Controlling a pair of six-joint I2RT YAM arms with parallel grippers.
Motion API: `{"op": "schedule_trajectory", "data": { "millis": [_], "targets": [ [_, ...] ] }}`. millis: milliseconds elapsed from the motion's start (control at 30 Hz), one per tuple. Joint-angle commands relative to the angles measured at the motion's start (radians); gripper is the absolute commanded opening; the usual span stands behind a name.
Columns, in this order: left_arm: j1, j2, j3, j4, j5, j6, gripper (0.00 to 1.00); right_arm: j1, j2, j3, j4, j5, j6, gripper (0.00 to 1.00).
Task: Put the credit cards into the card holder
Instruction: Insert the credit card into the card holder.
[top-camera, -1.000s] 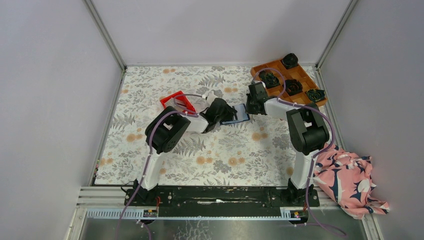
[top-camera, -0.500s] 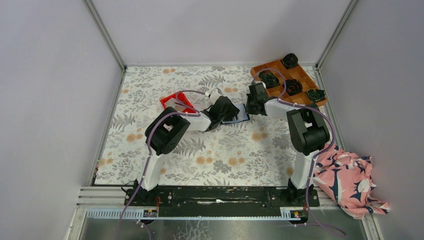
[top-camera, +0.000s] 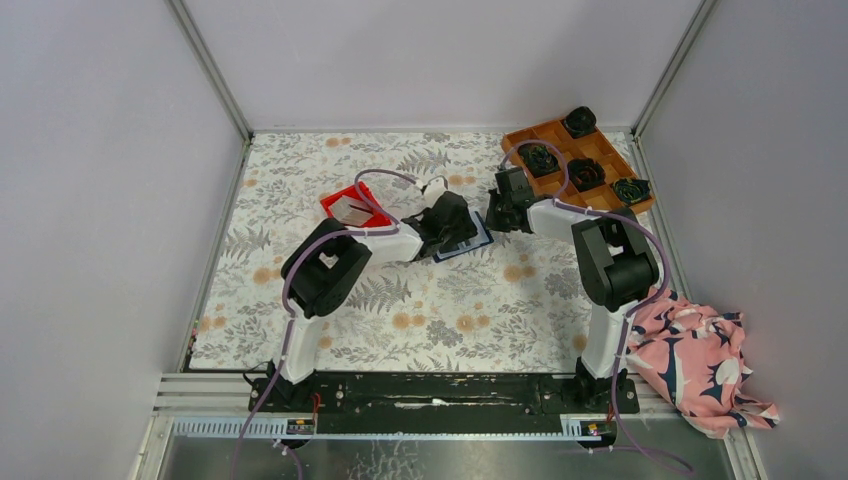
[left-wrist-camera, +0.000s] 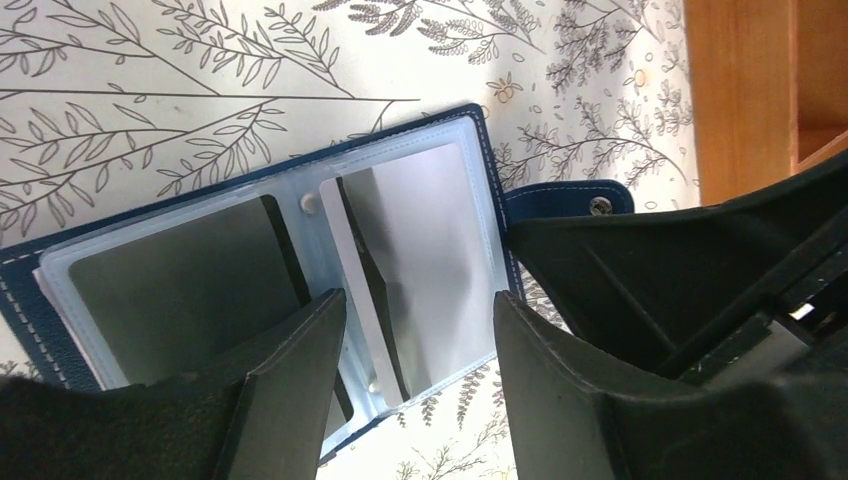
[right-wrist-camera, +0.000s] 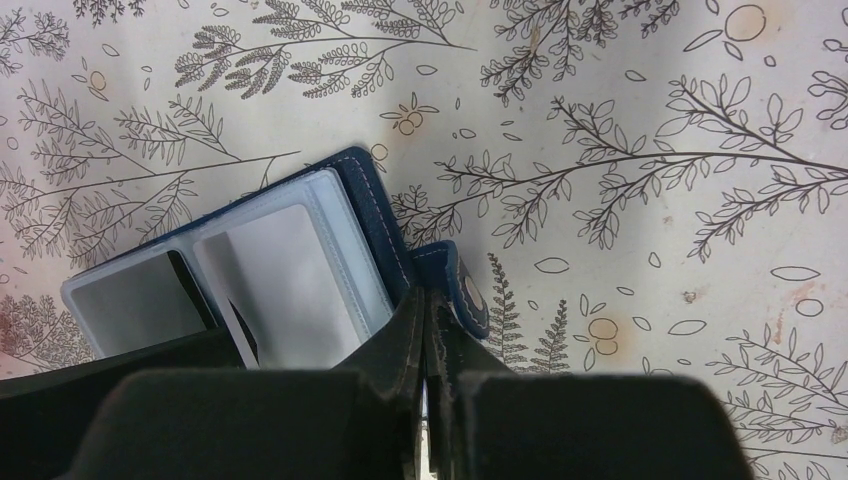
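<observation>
The card holder (left-wrist-camera: 200, 270) lies open on the desk (top-camera: 450, 300), long side slanted, snap tab (right-wrist-camera: 465, 292) pointing at the right hand (right-wrist-camera: 425, 310), which is squeezed shut. The left hand (left-wrist-camera: 418, 300) spreads wide above it.

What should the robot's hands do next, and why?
Probably the open left hand should reach to the red bin for the pale card: it holds nothing, the card holder lies open, and the shut right hand pinches its snap tab.

Card holder (left-wrist-camera: 420, 200) edge (behind left gripper (left-wrist-camera: 416, 300))
</observation>
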Motion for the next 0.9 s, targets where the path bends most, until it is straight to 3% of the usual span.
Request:
{"op": "schedule_trajectory", "data": {
  "millis": [0, 500, 767, 867],
  "targets": [
    [0.001, 0.011, 0.035, -0.137, -0.037, 0.064, 0.62, 0.012, 0.006, -0.045, -0.072, -0.026, 0.002, 0.00],
    [0.007, 0.057, 0.068, -0.107, -0.031, 0.045, 0.21, 0.013, -0.029, -0.074, -0.066, -0.043, 0.006, 0.00],
    [0.007, 0.007, 0.062, -0.115, -0.050, 0.025, 0.14, 0.014, -0.065, -0.097, -0.057, -0.044, 0.009, 0.00],
    [0.008, -0.041, 0.047, -0.116, -0.058, 0.026, 0.24, 0.015, -0.085, -0.109, -0.057, -0.034, 0.002, 0.03]
  ]
}}
